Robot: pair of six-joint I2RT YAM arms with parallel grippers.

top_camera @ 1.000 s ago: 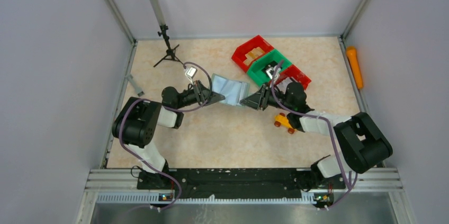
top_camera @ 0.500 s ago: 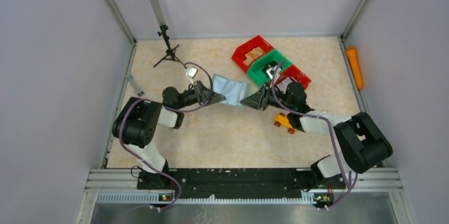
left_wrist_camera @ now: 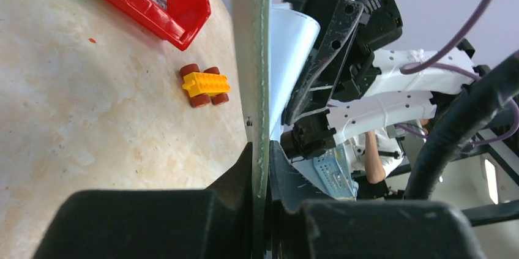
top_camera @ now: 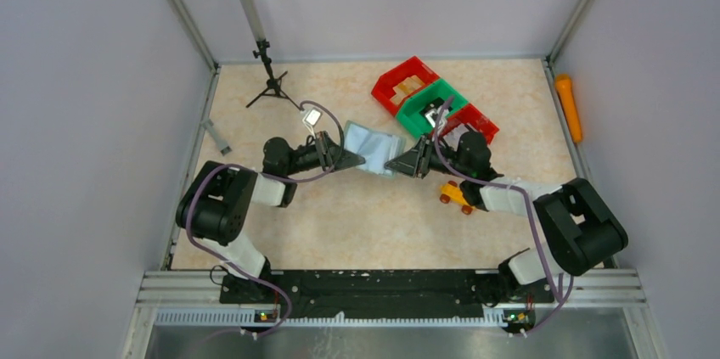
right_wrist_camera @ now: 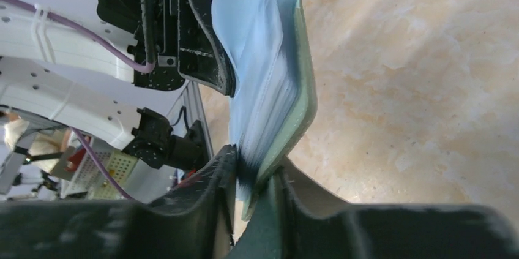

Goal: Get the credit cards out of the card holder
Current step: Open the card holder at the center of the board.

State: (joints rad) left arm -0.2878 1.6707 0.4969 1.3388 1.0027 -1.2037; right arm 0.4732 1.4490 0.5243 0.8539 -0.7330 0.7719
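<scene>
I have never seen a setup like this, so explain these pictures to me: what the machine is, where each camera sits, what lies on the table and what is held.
These are two robot arms bolted at the near edge of a table, each ending in a two-finger gripper. The wide picture looks down from above and behind; the other two come from wrist cameras. The left gripper and the right gripper pinch opposite edges of a grey-green card holder, holding it between them. On the table are red and green bins, a yellow toy car and a small tripod. No card shows clearly.
</scene>
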